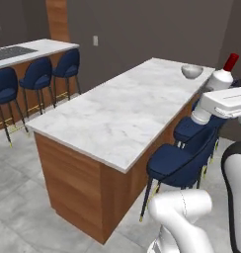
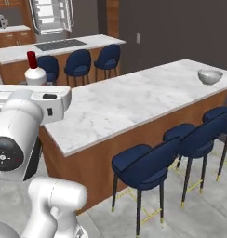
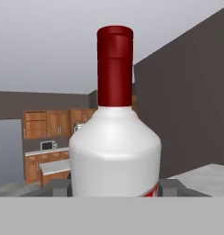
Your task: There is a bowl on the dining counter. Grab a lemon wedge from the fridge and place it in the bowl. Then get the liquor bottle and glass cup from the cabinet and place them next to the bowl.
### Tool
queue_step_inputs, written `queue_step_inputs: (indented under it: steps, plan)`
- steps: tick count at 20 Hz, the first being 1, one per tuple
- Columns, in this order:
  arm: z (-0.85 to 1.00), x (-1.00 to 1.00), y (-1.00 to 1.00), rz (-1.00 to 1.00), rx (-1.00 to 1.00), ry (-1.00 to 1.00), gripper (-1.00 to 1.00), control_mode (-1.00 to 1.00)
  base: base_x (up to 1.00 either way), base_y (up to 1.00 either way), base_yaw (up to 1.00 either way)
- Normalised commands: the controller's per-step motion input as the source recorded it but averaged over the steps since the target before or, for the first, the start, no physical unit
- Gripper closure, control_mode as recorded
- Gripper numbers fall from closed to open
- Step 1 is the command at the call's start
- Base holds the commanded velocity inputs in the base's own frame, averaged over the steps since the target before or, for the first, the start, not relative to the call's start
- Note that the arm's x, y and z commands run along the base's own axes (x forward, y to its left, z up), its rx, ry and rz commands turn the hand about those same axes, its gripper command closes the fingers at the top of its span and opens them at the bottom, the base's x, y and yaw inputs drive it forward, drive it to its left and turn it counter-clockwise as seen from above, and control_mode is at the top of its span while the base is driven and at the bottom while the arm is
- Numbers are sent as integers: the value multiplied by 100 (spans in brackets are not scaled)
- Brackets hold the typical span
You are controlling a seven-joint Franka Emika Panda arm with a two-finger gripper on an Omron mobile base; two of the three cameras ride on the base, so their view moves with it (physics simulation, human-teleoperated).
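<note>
My gripper [image 3: 114, 189] is shut on the liquor bottle [image 3: 114, 151], a whitish bottle with a red cap, held upright. The bottle [image 1: 222, 76] rises above my white hand, to the right of the dining counter [image 1: 117, 118] and off its edge. From the other side the bottle [image 2: 35, 73] sits left of the counter [image 2: 134, 97]. The pale grey bowl [image 1: 192, 71] stands near the counter's far end, also seen as the bowl [image 2: 210, 76]. I cannot make out the lemon wedge inside it. The fridge [image 2: 50, 16] stands open far back. The glass cup is out of view.
Blue stools [image 1: 179, 163] line the near side of the dining counter, the same stools [image 2: 143, 167] from the right. A marble island with a black cooktop [image 2: 59, 45] and more blue stools [image 1: 38, 76] lies to the left. Wooden cabinets [image 3: 45, 124] line the far wall.
</note>
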Motion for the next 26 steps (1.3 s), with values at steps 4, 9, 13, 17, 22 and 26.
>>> queue_step_inputs:
  steps: [4,9,13,17,22,26]
  plan:
    - [0,0,0,0,0,0,100,100,23,-100,10]
    - [0,0,0,0,0,0,100,100,55,-99,18]
    - [0,0,0,0,0,0,100,100,71,-83,26]
    - [0,0,0,0,0,0,100,100,71,-75,29]
    - [0,0,0,0,0,0,100,100,76,-74,30]
    - [0,0,0,0,0,0,100,100,49,-95,24]
